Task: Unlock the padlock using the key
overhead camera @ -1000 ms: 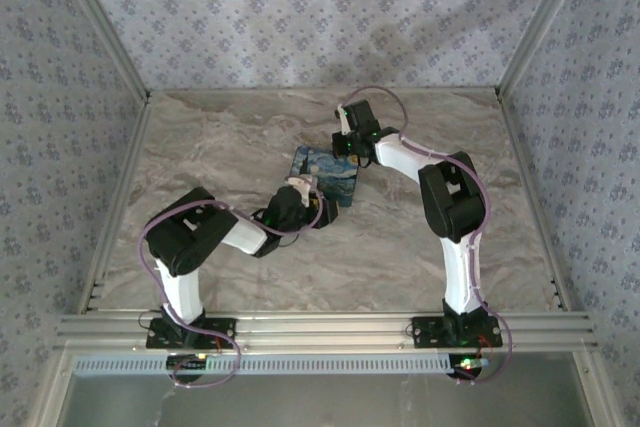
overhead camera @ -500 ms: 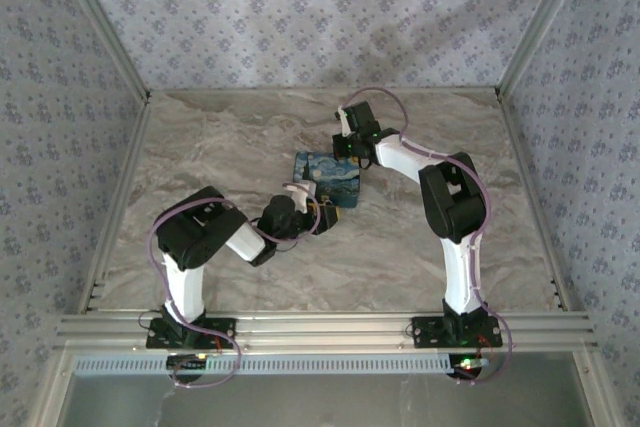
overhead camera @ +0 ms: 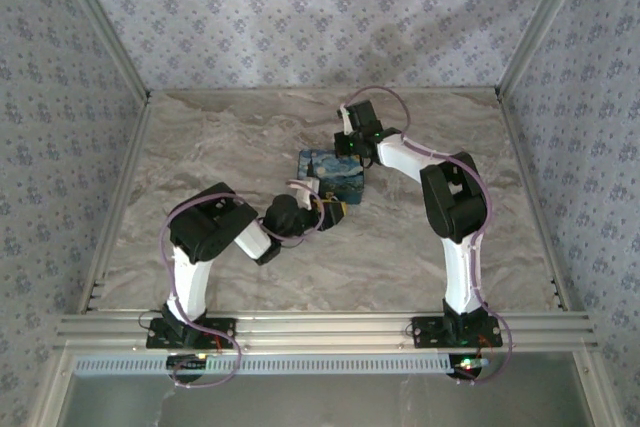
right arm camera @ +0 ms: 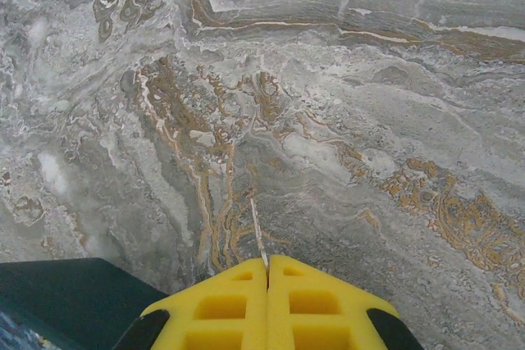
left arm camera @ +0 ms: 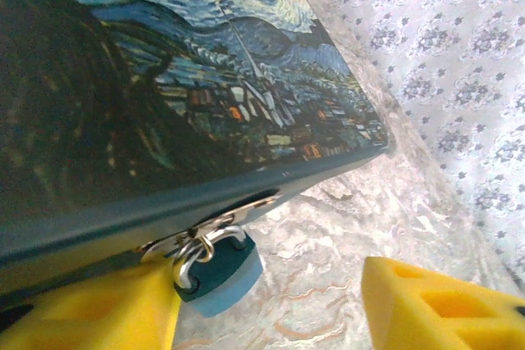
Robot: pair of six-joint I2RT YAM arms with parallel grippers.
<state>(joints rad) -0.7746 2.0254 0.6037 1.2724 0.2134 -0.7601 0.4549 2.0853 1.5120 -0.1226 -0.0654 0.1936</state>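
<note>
In the left wrist view, a blue padlock (left arm camera: 221,268) hangs from the hasp of a painted box (left arm camera: 164,79), lower centre. The left gripper (left arm camera: 271,317) is spread wide and holds nothing, with one yellow finger just beside the padlock. At the bottom centre of the right wrist view, the right gripper (right arm camera: 267,264) pinches a thin key (right arm camera: 258,231) over the marble table (right arm camera: 369,79).
</note>
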